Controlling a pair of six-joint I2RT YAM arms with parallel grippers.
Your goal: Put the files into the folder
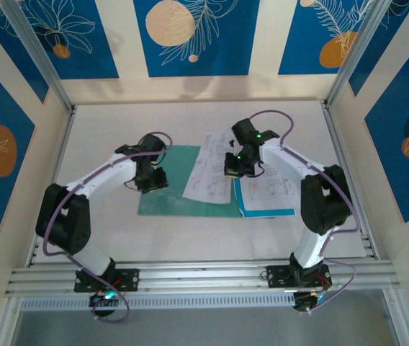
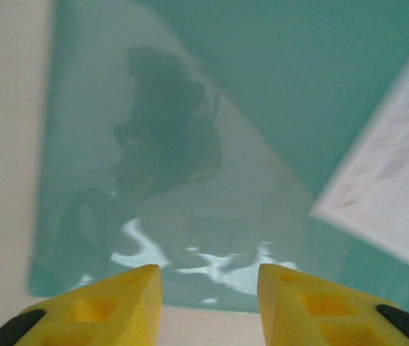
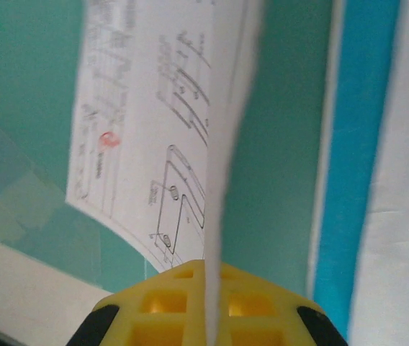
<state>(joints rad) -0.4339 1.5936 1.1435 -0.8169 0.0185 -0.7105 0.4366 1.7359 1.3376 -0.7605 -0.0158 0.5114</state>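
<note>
The teal-green folder (image 1: 168,193) lies flat in the middle of the table. One of the files, a white printed sheet (image 1: 210,176), rests slanted over the folder's right part. My right gripper (image 1: 235,167) is shut on that sheet's right edge; in the right wrist view the paper (image 3: 147,122) runs edge-on between the closed yellow fingers (image 3: 168,303), with the folder (image 3: 284,144) beneath. My left gripper (image 1: 151,177) hovers over the folder's left part. It (image 2: 210,288) stands open with nothing between its fingers, above the folder's glossy surface (image 2: 190,144) near its edge. The sheet (image 2: 392,194) shows at the right.
More white printed sheets (image 1: 269,189) lie on a bright blue backing (image 1: 266,212) just right of the folder, seen also as a blue strip (image 3: 356,144) in the right wrist view. Bare pale table (image 1: 190,231) runs along the near side. Patterned walls enclose the table.
</note>
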